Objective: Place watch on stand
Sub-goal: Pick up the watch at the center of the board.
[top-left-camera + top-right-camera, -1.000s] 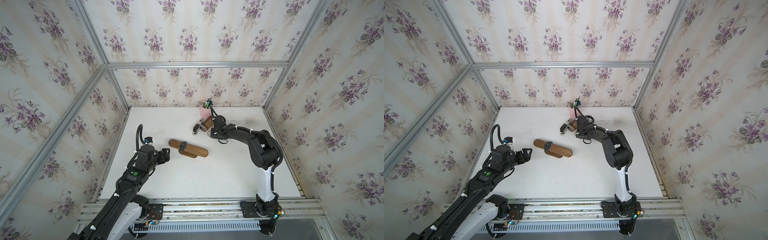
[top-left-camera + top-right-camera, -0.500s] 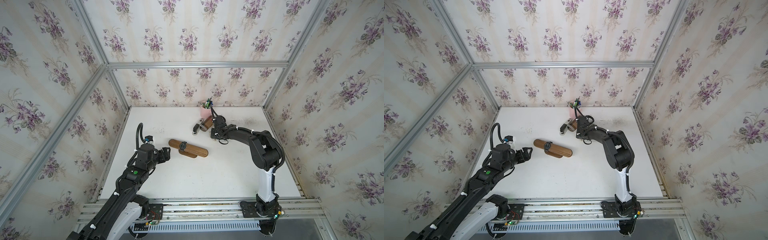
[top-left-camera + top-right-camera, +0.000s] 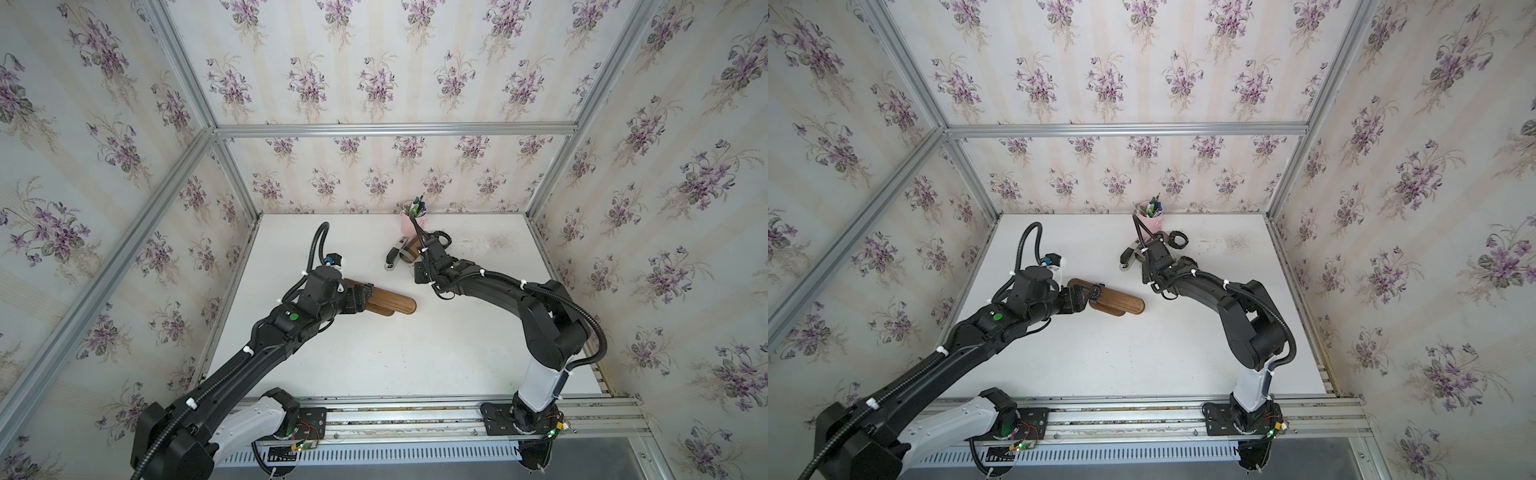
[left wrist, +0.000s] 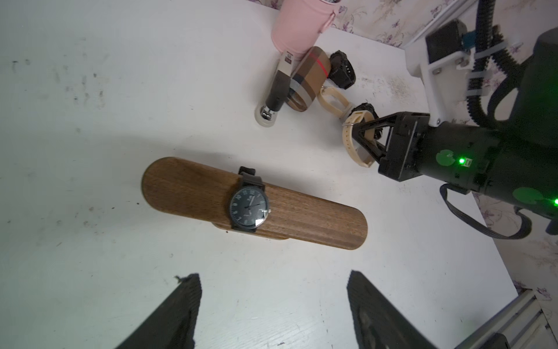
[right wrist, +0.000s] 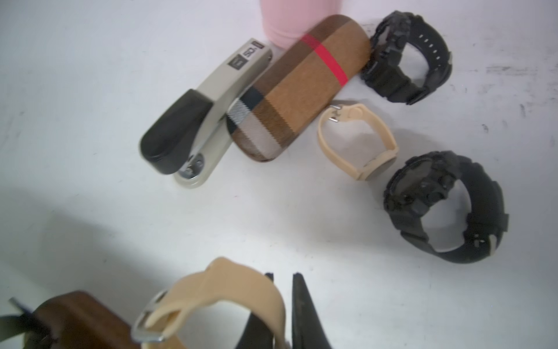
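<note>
Now the right gripper (image 5: 283, 276) pinches the beige watch (image 5: 241, 284); left gripper (image 4: 273, 279) gapes wide by the stand (image 4: 196, 193).

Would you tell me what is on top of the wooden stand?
A dark round-faced watch sits around the stand, dial up. Its strap beneath the bar is hidden, as is most of the base.

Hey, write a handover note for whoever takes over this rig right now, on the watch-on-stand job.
Left gripper: open and empty, hovering by the stand.
Right gripper: shut on the strap of a beige watch, not yet at the stand.
Done: one dark watch is strapped around the stand's bar.
Left: carry the beige watch over and slip it on. A second beige watch and two black watches lie nearby.
</note>
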